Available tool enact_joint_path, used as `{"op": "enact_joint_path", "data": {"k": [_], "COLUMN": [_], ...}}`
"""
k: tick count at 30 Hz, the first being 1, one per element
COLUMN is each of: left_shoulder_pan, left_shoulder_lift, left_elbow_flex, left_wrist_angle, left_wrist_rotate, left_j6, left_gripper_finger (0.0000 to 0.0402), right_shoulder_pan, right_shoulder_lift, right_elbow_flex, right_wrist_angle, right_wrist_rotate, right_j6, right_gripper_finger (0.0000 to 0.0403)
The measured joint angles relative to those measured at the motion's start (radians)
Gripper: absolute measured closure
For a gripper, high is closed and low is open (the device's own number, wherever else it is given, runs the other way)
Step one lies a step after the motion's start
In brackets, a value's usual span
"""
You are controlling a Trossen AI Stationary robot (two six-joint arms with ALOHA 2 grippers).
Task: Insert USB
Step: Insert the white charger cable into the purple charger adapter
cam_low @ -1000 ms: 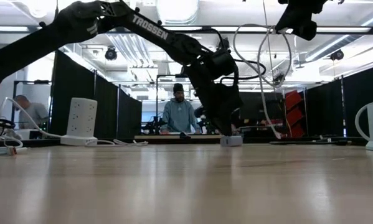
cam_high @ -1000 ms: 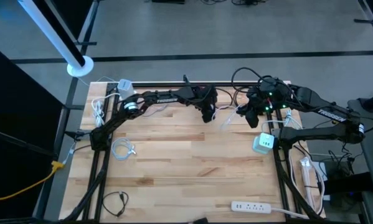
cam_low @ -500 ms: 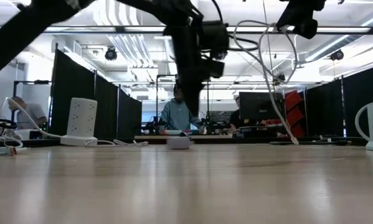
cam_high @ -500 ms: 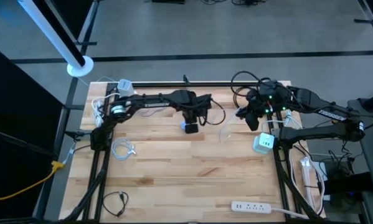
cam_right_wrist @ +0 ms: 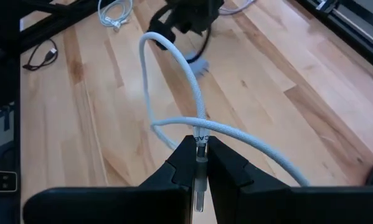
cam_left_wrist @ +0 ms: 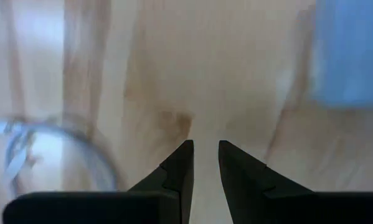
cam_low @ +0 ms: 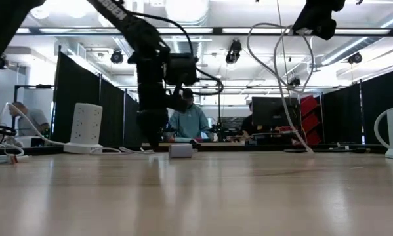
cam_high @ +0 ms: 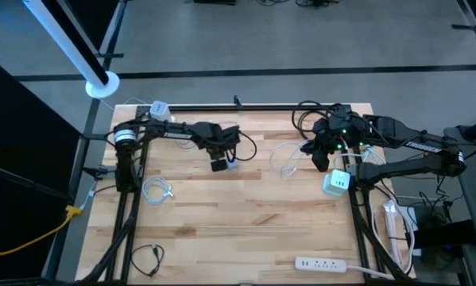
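My right gripper [cam_right_wrist: 200, 142] hangs high over the table's far right [cam_high: 319, 153], shut on the plug of a white USB cable [cam_right_wrist: 174, 68]. The cable loops down to the wood [cam_high: 285, 163]. My left gripper [cam_left_wrist: 205, 146] points down near the table's far middle [cam_high: 219, 164]. Its fingers are a little apart with nothing between them. A small pale-blue block [cam_high: 231, 161] rests flat on the table just to its right, also seen in the low view [cam_low: 180, 151] and as a blur in the left wrist view [cam_left_wrist: 351, 56]. My right gripper pinches the cable's plug [cam_right_wrist: 200, 163] between its two fingers, and the plug lies along them. The white cord leaves at the fingertips [cam_right_wrist: 200, 132] and hangs slack in loops below. The plug is lifted clear of the table.
A white charger cube [cam_high: 337, 183] stands below my right gripper, and a power strip [cam_high: 327, 262] lies at the near right. A white outlet tower [cam_high: 160, 110] stands at the far left. A coiled white cable [cam_high: 156, 191] and a black cable [cam_high: 146, 258] lie on the left. People sit beyond the table [cam_low: 189, 121].
My left gripper has swept toward the table's left edge, staying low over the wood and tipping somewhat. The small block has slid leftward along the table and now lies just right of the fingers.
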Motion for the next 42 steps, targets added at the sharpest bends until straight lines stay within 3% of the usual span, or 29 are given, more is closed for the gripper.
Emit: {"op": "enact_joint_path", "data": {"k": [4, 11, 27, 30, 42], "left_shoulder_pan": [-0.005, -0.011, -0.039, -0.045, -0.079], "left_shoulder_lift": [-0.037, -0.045, -0.082, -0.084, -0.105], "left_elbow_flex": [-0.083, -0.141, -0.183, -0.195, -0.231], "left_wrist_angle": [0.161, 0.189, 0.356, 0.366, 0.337], "left_wrist_rotate": [0.073, 0.194, 0.086, 0.148, 0.221], "left_j6": [-0.008, 0.014, 0.059, 0.061, 0.028], "left_gripper_finger": [0.0338, 0.0338, 0.0338, 0.0338, 0.0338], "right_shoulder_pan": [0.000, 0.025, 0.037, 0.037, 0.037], "right_shoulder_lift": [0.000, 0.000, 0.000, 0.000, 0.000], "right_elbow_flex": [0.000, 0.000, -0.006, -0.013, -0.045], "right_wrist_angle": [0.000, 0.002, 0.001, 0.000, 0.002], "right_wrist_rotate": [0.001, 0.007, 0.019, 0.019, 0.019], "right_j6": [0.016, 0.026, 0.025, 0.026, 0.027], "right_gripper_finger": [0.0389, 0.0389, 0.0389, 0.0389, 0.0389]}}
